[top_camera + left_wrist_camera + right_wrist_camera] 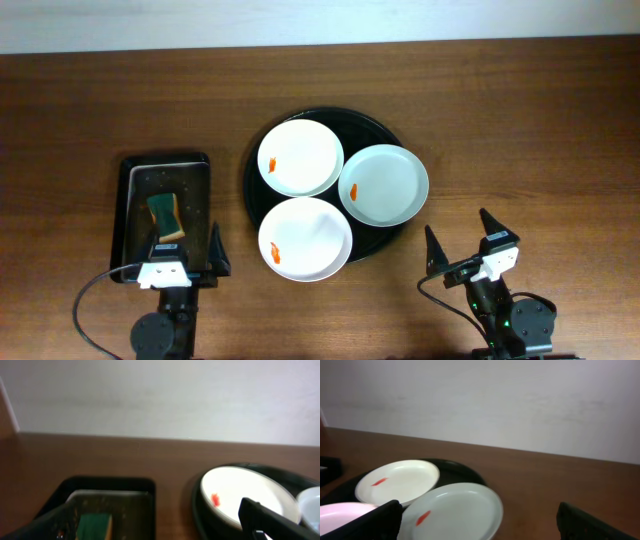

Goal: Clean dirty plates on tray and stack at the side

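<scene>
**Left claw** (170,248). Two dark tapered fingers spread wide, gripping nothing. It hovers at the near edge of the counter (520,110), its span straddling the near end of the rectangular tray (135,172). Judged a ready stance for dropping onto the sponge.

**Right claw** (456,222). Fingers likewise parted, nothing between them. It is near the round tray's right side, clear of it. Judged stationed to steady or lift plates while the other arm wipes.

**Sponge** (165,215). Soft oblong block with a green scouring face over yellow-orange foam. It lies in the rectangular tray just ahead of the left claw, untouched.

**Rectangular tray.** Small, black, round-cornered, with a raised lip and a faintly speckled floor. It serves as the sponge's rest.

**Round tray** (358,124). Large, glossy black, with a raised rim. It sits mid-counter, between the two arms.

**Plates, three.** Round, white or pale blue-green, shallow, smooth-glazed.
- Far plate (300,157), right-hand plate (384,185) and near plate (305,238) all lie on the round tray, crowded edge to edge.
- The right-hand and near plates overhang its rim.
- Each carries a small orange smear.
- None is wiped or stacked aside; the task is judged to be at its outset.

**Counter.** Brown wood grain, matt, with a pale wall beyond.
</scene>
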Robot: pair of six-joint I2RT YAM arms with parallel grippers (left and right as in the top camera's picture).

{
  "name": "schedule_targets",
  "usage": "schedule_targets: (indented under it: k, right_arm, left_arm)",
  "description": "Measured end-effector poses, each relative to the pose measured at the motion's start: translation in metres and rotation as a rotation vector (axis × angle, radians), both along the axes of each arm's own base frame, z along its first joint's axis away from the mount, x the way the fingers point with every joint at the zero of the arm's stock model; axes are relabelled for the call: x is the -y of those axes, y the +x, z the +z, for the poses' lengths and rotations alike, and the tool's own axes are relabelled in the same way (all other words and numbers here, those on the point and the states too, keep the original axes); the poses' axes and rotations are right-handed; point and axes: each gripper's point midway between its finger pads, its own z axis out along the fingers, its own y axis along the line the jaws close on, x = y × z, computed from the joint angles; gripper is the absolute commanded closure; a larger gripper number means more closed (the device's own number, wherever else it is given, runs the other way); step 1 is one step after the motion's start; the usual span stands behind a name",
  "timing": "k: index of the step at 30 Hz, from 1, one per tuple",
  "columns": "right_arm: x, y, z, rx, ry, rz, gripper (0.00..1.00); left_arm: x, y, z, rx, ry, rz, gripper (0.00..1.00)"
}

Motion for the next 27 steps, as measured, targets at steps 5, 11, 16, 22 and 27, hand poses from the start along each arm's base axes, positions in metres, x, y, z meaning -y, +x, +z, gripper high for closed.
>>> schedule_targets:
  k: [5,11,16,22,27]
  right_arm:
    - [-0.008,-0.006,0.036,-0.064,0.024,0.048,0.01]
    - [-0.011,0.018,0.118,-0.329,0.022,0.059,0.01]
    - [-0.014,0.059,0.140,-0.674,0.022,0.056,0.01]
    - [-0.024,0.102,0.129,-0.861,0.060,0.092,0.01]
    - [-0.043,0.105,0.103,-0.979,0.106,0.193,0.08]
  left_arm:
    - [0.018,-0.006,0.050,0.106,-0.020,-0.106,0.00]
    - [0.031,0.003,0.090,-0.178,-0.047,-0.174,0.01]
    - [0.039,0.031,0.128,-0.461,-0.075,-0.214,0.01]
    - [0.042,0.078,0.120,-0.650,-0.095,-0.217,0.00]
    - [0.045,0.081,0.078,-0.823,-0.121,-0.225,0.01]
